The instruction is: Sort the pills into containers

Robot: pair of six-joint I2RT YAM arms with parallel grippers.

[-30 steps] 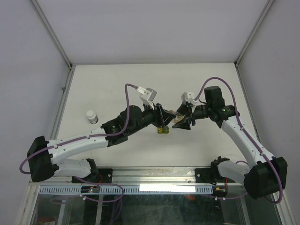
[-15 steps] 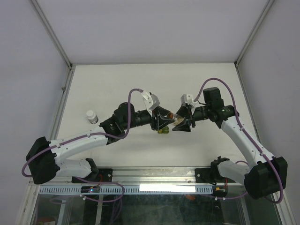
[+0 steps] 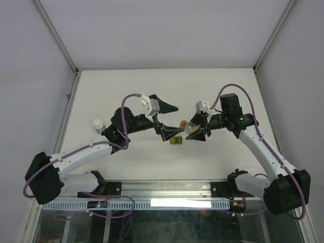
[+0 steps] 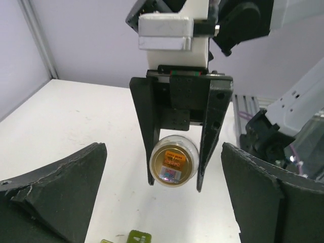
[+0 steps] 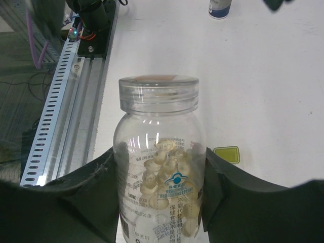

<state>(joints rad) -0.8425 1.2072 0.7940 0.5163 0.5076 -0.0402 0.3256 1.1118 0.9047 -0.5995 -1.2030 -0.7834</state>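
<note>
My right gripper (image 3: 196,127) is shut on a clear bottle (image 5: 159,152) lying roughly level above the table, neck toward the left arm. Pale tan pills (image 5: 169,174) fill its lower half. In the left wrist view the bottle's round end (image 4: 173,161) faces the camera between the right gripper's two black fingers. My left gripper (image 3: 171,121) stands wide open just left of the bottle, holding nothing and touching nothing. The small olive-green container (image 3: 176,140) lies on the table below the bottle. It also shows at the left wrist view's bottom edge as the container (image 4: 137,236), and beside the bottle as the container (image 5: 227,154).
A white-capped vial (image 3: 99,125) stands on the table at the left, next to the left forearm, and shows as the vial (image 5: 220,7) at the top of the right wrist view. An aluminium rail (image 3: 167,190) with the arm bases runs along the near edge. Walls enclose the table.
My left gripper has opened wide and risen a little beside the bottle's neck. The right gripper and the bottle have stayed in place.
</note>
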